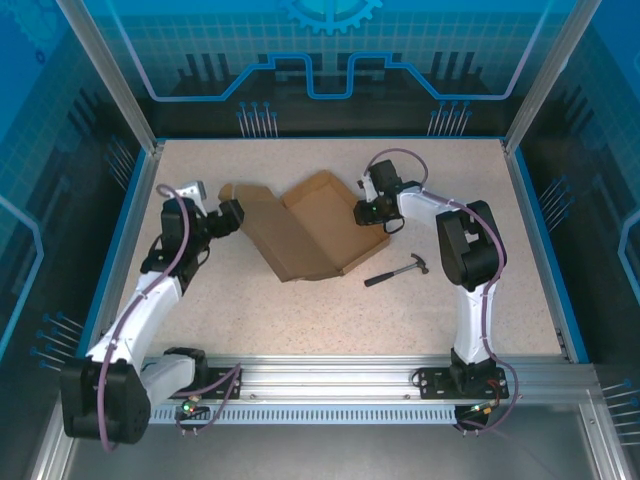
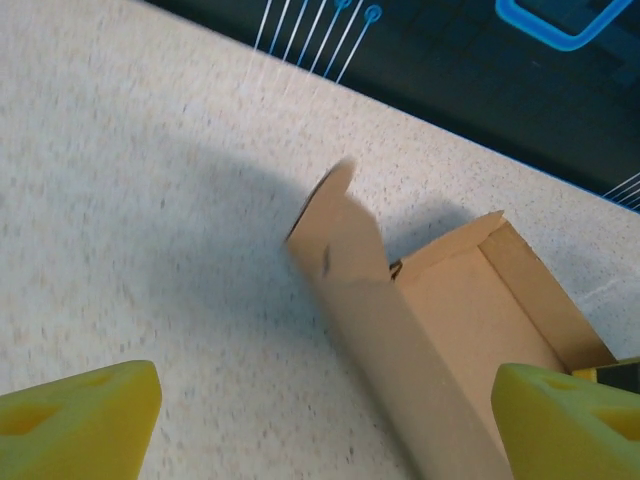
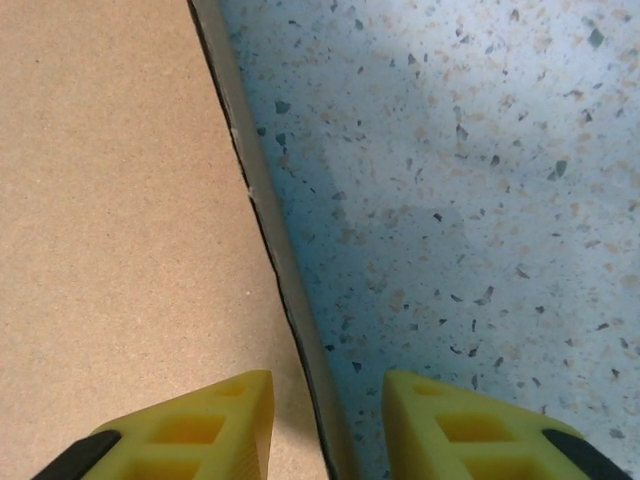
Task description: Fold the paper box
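The brown paper box (image 1: 305,232) lies half-opened in the middle of the table, with a tabbed flap sticking out to its left. My left gripper (image 1: 232,215) hovers at that flap. In the left wrist view its yellow fingers (image 2: 85,420) are spread wide, and a raised wall of the box (image 2: 400,340) runs up between them. My right gripper (image 1: 372,212) is at the box's right edge. Its fingertips (image 3: 195,430) straddle the thin cardboard edge (image 3: 275,250), one over the panel and one over the table, apart from the edge.
A small black-handled hammer (image 1: 397,270) lies on the speckled table (image 1: 250,320) just right of the box's front corner. Blue walls and aluminium posts surround the table.
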You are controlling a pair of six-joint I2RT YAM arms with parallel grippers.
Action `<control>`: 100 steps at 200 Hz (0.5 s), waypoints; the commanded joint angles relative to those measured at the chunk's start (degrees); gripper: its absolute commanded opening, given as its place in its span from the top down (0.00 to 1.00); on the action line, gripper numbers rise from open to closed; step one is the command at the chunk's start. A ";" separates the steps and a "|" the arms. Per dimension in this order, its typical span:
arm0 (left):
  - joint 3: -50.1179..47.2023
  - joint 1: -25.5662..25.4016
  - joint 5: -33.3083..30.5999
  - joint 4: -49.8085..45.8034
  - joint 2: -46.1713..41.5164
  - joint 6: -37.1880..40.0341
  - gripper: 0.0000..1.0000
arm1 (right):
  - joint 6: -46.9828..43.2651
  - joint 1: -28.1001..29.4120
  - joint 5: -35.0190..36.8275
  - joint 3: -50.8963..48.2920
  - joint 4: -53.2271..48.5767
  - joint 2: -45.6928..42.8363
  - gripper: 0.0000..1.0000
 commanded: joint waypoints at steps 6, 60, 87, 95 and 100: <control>-2.53 -0.11 3.81 1.22 -4.55 -8.56 0.13 | 1.72 -0.08 -1.52 -1.53 2.86 -0.37 0.65; 3.33 -0.24 18.52 1.69 4.61 -10.93 0.19 | 3.85 1.32 -2.42 -2.87 5.58 -0.44 0.65; 4.57 -0.50 18.97 3.96 7.09 -11.69 0.24 | 5.45 2.58 -2.60 -3.32 6.62 -0.69 0.64; 5.13 -0.55 19.31 4.49 7.72 -11.61 0.25 | 5.74 3.03 -2.47 -3.26 6.72 -0.67 0.64; 5.67 -0.54 19.43 4.51 8.10 -11.44 0.26 | 5.85 3.31 -2.35 -3.19 6.69 -0.64 0.63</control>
